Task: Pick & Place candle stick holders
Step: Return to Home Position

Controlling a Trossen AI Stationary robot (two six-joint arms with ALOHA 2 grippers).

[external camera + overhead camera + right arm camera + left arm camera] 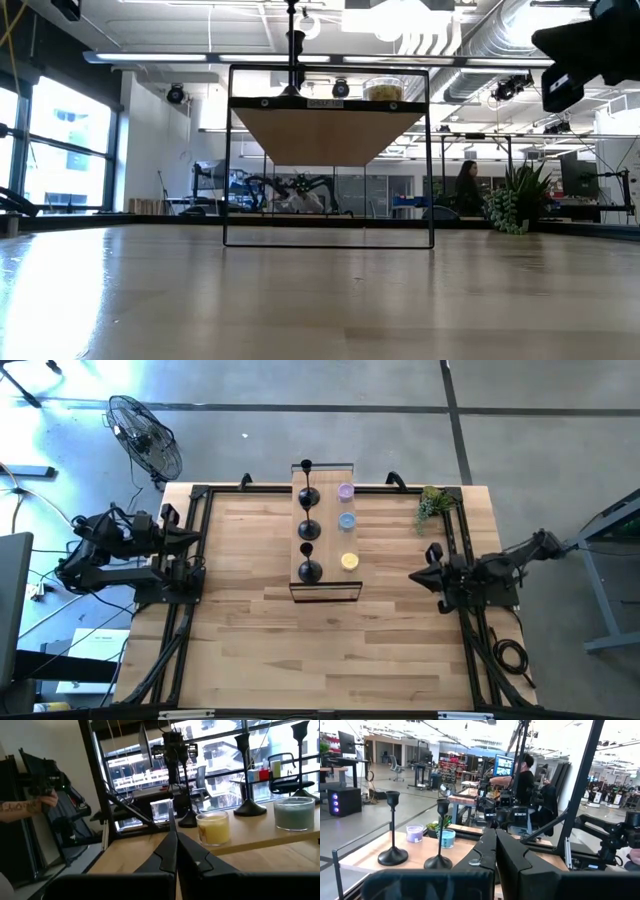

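Matte-black and bulb-based, three candle stick holders (pixel 308 527) stand in a row on the raised wooden shelf (pixel 328 585) midway across the table (pixel 250 650), thin stems pointing straight up beside small jar candles (pixel 347 520), while my left gripper (pixel 495 834) and right gripper (pixel 175 836) sit with fingers pressed together at its opposite sides.

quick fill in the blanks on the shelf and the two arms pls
1. The shelf carries ___ black holders in a row.
2. Between the purple candle and the yellow candle stands a ___ one.
3. The left gripper and the right gripper both have fingers ___.
4. The plant sits on the ___ arm's side.

Missing: three; blue; shut; right
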